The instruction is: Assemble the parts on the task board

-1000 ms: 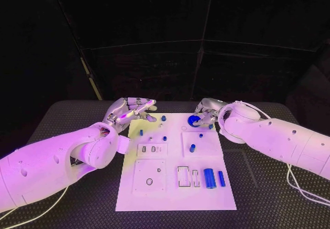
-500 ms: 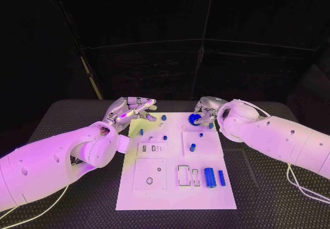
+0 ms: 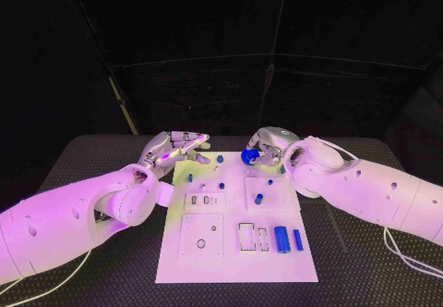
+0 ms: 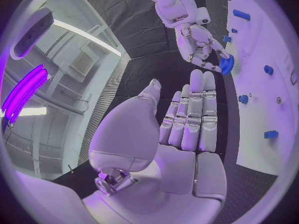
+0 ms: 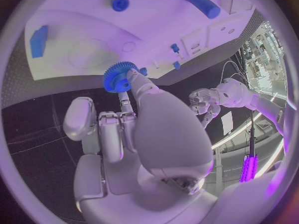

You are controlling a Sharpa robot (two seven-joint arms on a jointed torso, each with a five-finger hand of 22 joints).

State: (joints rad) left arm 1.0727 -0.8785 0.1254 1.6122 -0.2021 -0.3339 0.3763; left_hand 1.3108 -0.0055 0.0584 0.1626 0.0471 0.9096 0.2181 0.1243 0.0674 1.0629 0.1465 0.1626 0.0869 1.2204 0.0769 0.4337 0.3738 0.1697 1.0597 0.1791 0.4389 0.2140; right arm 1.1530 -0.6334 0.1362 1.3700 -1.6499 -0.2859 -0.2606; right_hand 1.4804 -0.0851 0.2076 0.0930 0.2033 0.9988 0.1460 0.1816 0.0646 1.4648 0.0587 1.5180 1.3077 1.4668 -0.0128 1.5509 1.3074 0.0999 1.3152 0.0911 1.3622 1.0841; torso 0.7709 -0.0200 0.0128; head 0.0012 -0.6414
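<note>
A blue gear (image 3: 248, 155) is pinched between the fingertips of the right hand (image 3: 267, 144), above the far edge of the white task board (image 3: 235, 256). Small blue pegs (image 3: 219, 158) stand just beside that hand. The left hand (image 3: 177, 147) is held released, fingers straight, beside the board's far corner, over the black table (image 3: 369, 268).

Dim room, purple wash, fisheye bending
</note>
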